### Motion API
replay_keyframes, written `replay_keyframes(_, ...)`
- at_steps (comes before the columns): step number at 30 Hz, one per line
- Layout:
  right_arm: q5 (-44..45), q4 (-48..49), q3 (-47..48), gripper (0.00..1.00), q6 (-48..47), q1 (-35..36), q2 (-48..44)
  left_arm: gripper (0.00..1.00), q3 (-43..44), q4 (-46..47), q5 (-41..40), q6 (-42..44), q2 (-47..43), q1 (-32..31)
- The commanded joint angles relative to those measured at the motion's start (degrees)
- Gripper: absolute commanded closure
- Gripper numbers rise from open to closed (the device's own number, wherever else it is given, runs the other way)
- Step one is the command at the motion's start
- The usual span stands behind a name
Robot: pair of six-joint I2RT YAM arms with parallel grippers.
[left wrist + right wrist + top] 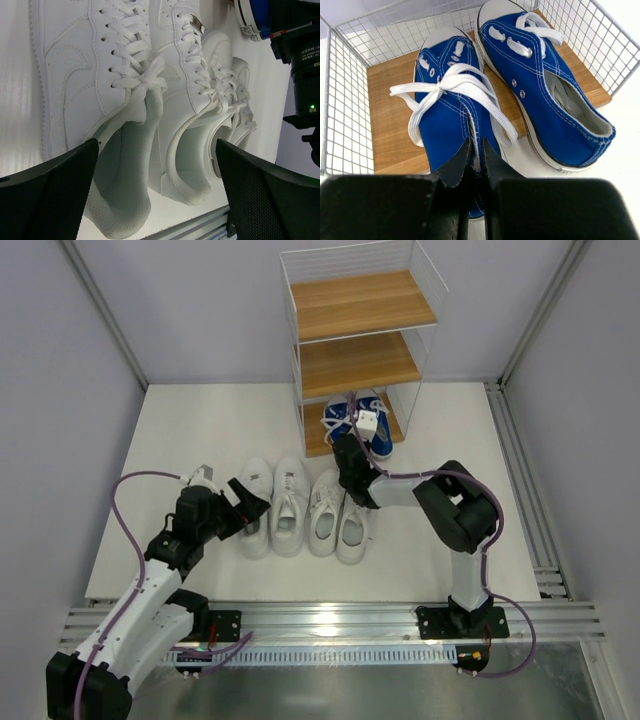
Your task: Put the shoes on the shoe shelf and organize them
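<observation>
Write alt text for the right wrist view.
The right gripper pinches the heel opening of a blue sneaker lying toe-first on the wire rack's wooden board. A second blue sneaker lies beside it, heel overhanging the board.

Setup was pretty plain: white tabletop (190,430), pale grey walls (200,310) boxing it in, aluminium rails (330,618) along the near and right edges, soft even light.

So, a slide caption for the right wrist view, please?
Right fingers pinch one blue shoe on the wooden shelf board.
</observation>
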Motion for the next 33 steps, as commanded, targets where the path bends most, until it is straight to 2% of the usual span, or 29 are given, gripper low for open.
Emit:
replay_keyframes(1,1.41,4.91,4.94,0.96,2.40,-1.67,0.23,0.00,0.33,-1.75,-2.85,1.11,0.06,0.53)
replay_keyframes(5,-0.27,1.74,6.79,0.96,2.83,-2.02,0.58,0.00,0.51,-1.84,-2.68,1.10,0.06,0.45)
replay_keyframes(12,-5.28,-2.30,7.49,0.52,4.67,-2.64,0.41,0.00,0.33,-2.11,-2.85,1.11,-0.47,0.45)
replay_keyframes(15,-7.83,-3.79,7.23,0.44,5.81,-2.64,0.58,0.00,0.24,-2.02,-2.85,1.02,-0.47,0.45)
replay_keyframes(23,-10.91,3.05,1.00,0.41,2.31,-1.67,-4.33,0.00,0.15,-2.19,-2.85,1.02,-0.64,0.45)
replay_keyframes(28,-13.28,6.92,-8.75,0.41,-2.78,-0.27,-15.57,0.00,0.59,-1.93,-2.59,1.02,-0.47,0.45)
replay_keyframes(32,-14.43,1.84,-14.30,0.39,-4.80,2.80,-23.75,0.00,0.86,-1.67,-2.32,1.46,0.32,0.45)
replay_keyframes(33,-13.47,-2.87,-15.61,0.38,-4.73,3.86,-24.89,0.00,0.94,-1.84,-2.50,1.63,0.59,0.53)
